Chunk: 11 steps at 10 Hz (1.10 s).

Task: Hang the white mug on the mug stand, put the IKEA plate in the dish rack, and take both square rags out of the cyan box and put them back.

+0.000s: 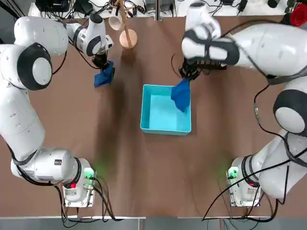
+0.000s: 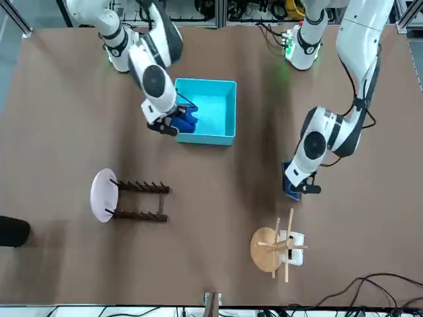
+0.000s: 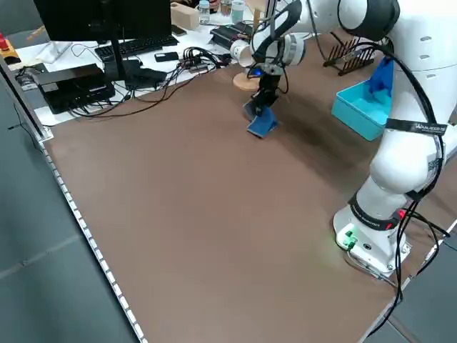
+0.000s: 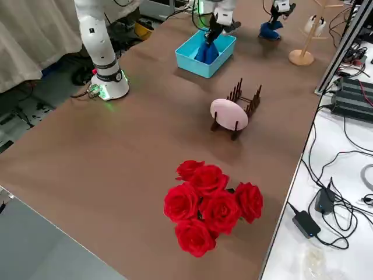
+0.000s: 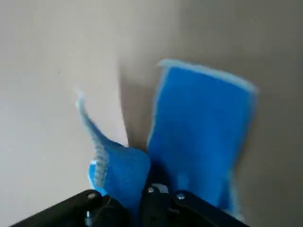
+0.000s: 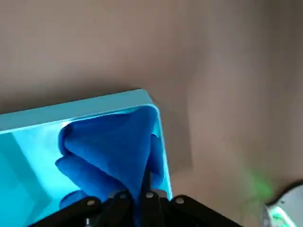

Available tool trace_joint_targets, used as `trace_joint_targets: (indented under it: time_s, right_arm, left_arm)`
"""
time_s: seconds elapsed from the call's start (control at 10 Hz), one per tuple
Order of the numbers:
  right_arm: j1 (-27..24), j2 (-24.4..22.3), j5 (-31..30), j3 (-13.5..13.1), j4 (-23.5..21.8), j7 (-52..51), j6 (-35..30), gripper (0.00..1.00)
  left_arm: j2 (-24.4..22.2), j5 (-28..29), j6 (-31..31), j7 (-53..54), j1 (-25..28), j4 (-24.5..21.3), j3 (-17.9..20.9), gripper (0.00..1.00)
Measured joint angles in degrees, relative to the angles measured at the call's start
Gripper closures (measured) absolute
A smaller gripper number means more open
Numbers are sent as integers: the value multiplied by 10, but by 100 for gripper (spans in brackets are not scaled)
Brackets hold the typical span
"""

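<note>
Gripping, right gripper (image 1: 187, 79): fingers pinched on a dark blue rag (image 1: 182, 95) that hangs from them over the cyan box (image 1: 158, 125), at its far right corner.
Left gripper (image 1: 102, 63): clamped on the second blue rag (image 1: 104, 75), draped onto the table.
Beyond it: mug stand (image 1: 127, 36) with the white mug (image 1: 115, 21).
IKEA plate (image 2: 103, 194): upright in the dish rack (image 2: 140, 200).
</note>
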Motion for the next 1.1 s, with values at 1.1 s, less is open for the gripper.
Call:
trace_joint_targets:
  time_s: [1.1]
  right_arm:
    - [-239, -35, -55, 4, -67, -273, 20, 96]
  left_arm:
    - [-16, 1, 157, 467, 29, -77, 362, 96]
